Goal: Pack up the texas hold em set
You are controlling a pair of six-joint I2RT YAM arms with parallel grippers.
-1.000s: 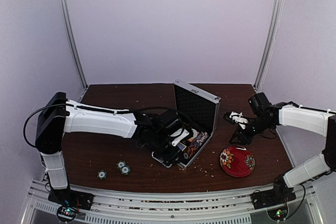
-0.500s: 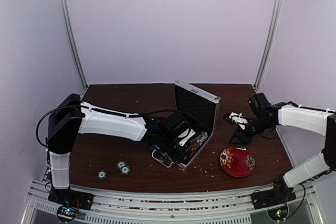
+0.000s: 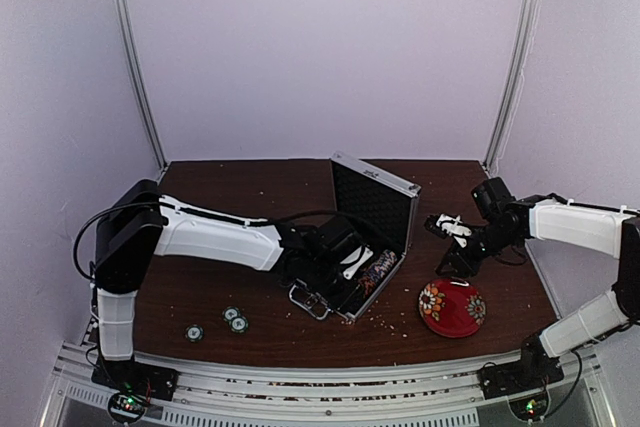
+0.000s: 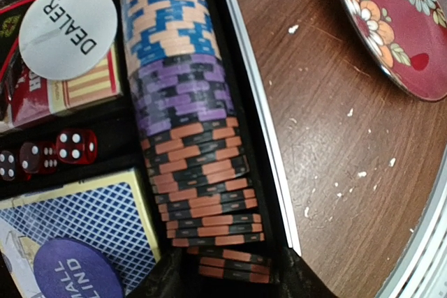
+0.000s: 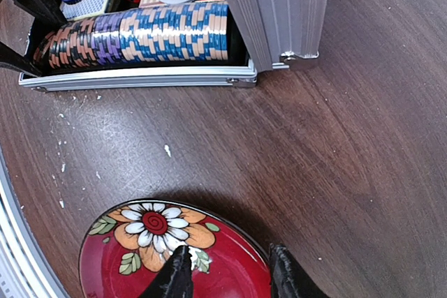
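The silver briefcase (image 3: pixel 378 209) stands open in the middle of the table, lid upright. My left gripper (image 3: pixel 352 275) reaches into its tray. In the left wrist view the left gripper (image 4: pixel 230 277) is open around a few black-and-orange poker chips (image 4: pixel 227 264) at the near end of the chip row (image 4: pixel 185 102). The blue-and-cream card deck box (image 4: pixel 77 218) lies beside the row. Three loose chips (image 3: pixel 235 319) lie on the table at the front left. My right gripper (image 5: pixel 227 273) is open and empty, over the far rim of the red bowl (image 5: pixel 140 256).
The red floral bowl (image 3: pixel 452 307) sits at the front right. In the case are a white dealer button (image 4: pixel 68 20), red dice (image 4: pixel 70 146), a red deck (image 4: pixel 66 88) and a purple small-blind button (image 4: pixel 66 270). Crumbs dot the table.
My left gripper has moved right and deeper into the case, up to the end of the chip row. The right arm has not moved.
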